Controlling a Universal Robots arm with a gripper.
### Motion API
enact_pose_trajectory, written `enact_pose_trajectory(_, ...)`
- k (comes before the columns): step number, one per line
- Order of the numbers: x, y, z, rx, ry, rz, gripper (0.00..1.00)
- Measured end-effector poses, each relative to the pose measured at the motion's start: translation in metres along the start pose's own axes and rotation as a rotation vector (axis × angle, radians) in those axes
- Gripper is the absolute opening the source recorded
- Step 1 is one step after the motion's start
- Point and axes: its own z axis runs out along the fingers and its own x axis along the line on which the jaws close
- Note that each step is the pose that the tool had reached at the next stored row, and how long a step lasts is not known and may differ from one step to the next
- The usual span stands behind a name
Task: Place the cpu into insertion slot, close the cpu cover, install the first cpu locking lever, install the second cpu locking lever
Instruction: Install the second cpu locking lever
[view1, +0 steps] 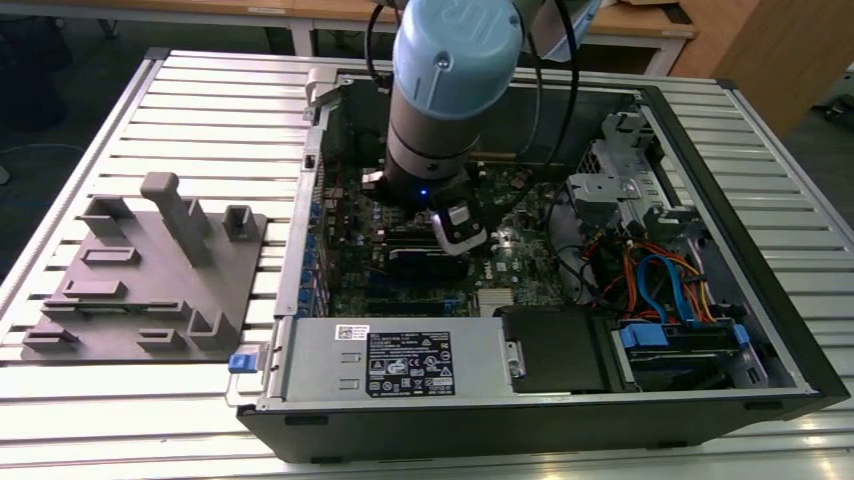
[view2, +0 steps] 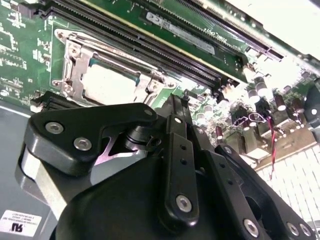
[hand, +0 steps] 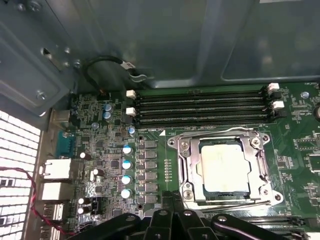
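The cpu (hand: 224, 167) lies flat in the insertion slot (hand: 186, 192), its silvery top showing through the window of the cpu cover (hand: 187, 160). The cover lies down over the chip. Thin wire levers (hand: 220, 132) run along the frame's edges. In the second wrist view the cpu (view2: 107, 82) and the cpu cover (view2: 75, 67) lie just beyond my gripper (view2: 176, 102). My gripper (hand: 171, 199) hangs beside the socket's edge with its fingers shut together and nothing between them. In the exterior view the arm stands inside the open computer case, gripper (view1: 463, 240) low over the motherboard.
Long black memory slots (hand: 200, 105) run beside the socket, and blue-topped capacitors (hand: 127, 165) stand close by. The case holds a power supply box (view1: 387, 360) and a drive cage with cables (view1: 667, 290). A grey fixture plate (view1: 147, 270) lies on the exterior view's left.
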Motion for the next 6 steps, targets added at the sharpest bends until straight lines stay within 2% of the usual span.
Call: enact_pose_trajectory(6, 0.0001, 0.0006, -0.0015, 0.0002, 0.0001, 0.000, 0.10)
